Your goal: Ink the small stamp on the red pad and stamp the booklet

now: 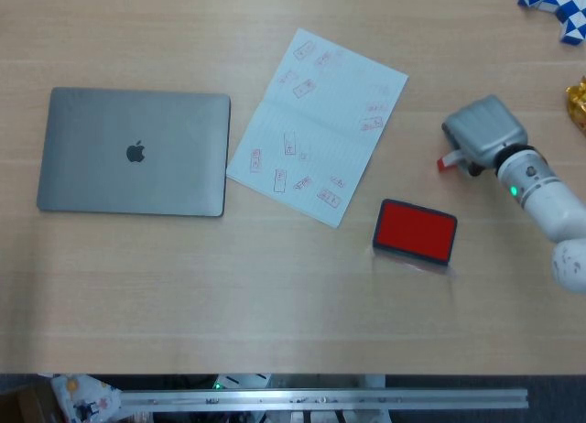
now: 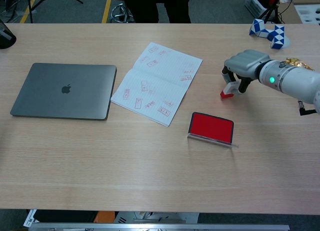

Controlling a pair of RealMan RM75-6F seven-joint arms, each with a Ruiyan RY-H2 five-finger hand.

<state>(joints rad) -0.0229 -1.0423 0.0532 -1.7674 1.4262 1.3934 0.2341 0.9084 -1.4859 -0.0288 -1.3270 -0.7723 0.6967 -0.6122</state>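
Observation:
My right hand [image 1: 482,132] [image 2: 243,66] grips the small stamp [image 1: 446,160] [image 2: 227,90], whose red base sits at or just above the table, right of the booklet and behind the pad. The open red ink pad [image 1: 415,230] [image 2: 211,127] lies in front of the hand. The open booklet [image 1: 316,124] [image 2: 156,82] lies at mid-table, covered with several red stamp marks. My left hand shows in neither view.
A closed grey laptop [image 1: 134,151] [image 2: 62,90] lies left of the booklet. A blue-and-white snake puzzle [image 1: 555,5] [image 2: 267,31] sits at the far right back. A gold-wrapped object [image 1: 577,103] [image 2: 298,63] lies by the right edge.

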